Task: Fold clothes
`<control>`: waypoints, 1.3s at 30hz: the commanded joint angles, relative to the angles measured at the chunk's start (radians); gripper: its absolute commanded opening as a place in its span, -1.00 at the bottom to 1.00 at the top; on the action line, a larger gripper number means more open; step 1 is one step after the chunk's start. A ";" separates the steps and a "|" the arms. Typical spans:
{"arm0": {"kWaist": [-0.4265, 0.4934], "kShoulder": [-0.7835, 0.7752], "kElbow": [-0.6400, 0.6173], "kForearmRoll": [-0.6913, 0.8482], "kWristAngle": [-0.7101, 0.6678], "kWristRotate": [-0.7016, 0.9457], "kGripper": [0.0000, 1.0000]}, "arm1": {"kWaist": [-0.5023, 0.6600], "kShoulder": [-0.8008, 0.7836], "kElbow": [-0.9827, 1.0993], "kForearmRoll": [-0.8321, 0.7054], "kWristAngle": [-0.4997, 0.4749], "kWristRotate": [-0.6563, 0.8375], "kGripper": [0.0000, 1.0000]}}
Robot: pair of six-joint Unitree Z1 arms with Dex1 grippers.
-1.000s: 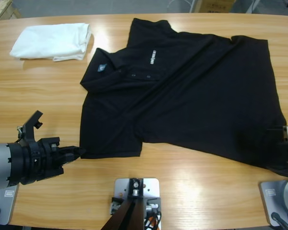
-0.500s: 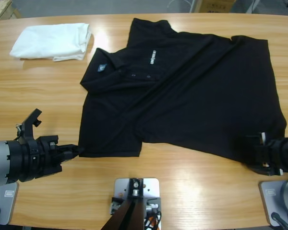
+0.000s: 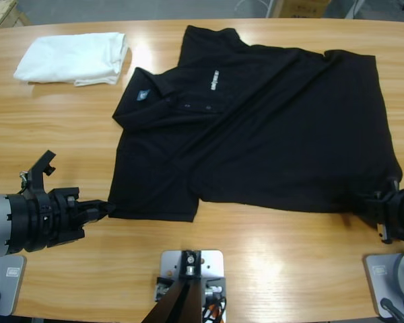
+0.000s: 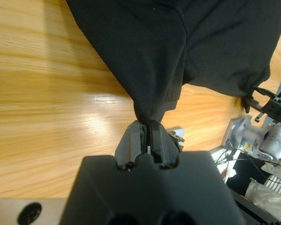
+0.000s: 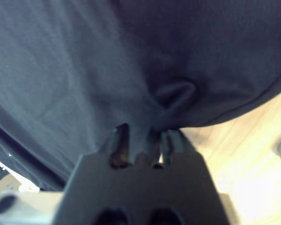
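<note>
A black polo shirt [image 3: 269,134] lies spread face up across the middle of the wooden table [image 3: 67,134], collar toward the left. My left gripper [image 3: 106,209] is shut on the near corner of its sleeve. In the left wrist view the cloth [image 4: 168,47] rises in a taut peak out of the closed left gripper [image 4: 147,127]. My right gripper [image 3: 379,207] holds the near right hem corner. Seen from the right wrist, puckered fabric [image 5: 84,61] is pinched in the right gripper [image 5: 141,133].
A folded white garment [image 3: 74,57] lies at the far left of the table, apart from the shirt. Bare wood runs along the near edge between the two arms.
The left arm has drawn back slightly to the left with the sleeve corner. The right gripper has come into the open, and the near right hem now lies higher and straighter.
</note>
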 commanded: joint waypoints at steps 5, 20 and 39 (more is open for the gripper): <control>0.007 -0.042 0.008 0.035 -0.008 0.021 -1.00 | 0.070 0.022 0.000 0.087 0.075 -0.065 -1.00; -0.099 0.004 -0.179 0.225 0.047 -0.116 -1.00 | 0.224 -0.087 -0.227 0.484 0.092 -0.042 -1.00; 0.285 0.332 -0.575 0.168 -0.060 0.440 -1.00 | -0.336 0.167 -0.429 0.287 -0.093 -0.790 -1.00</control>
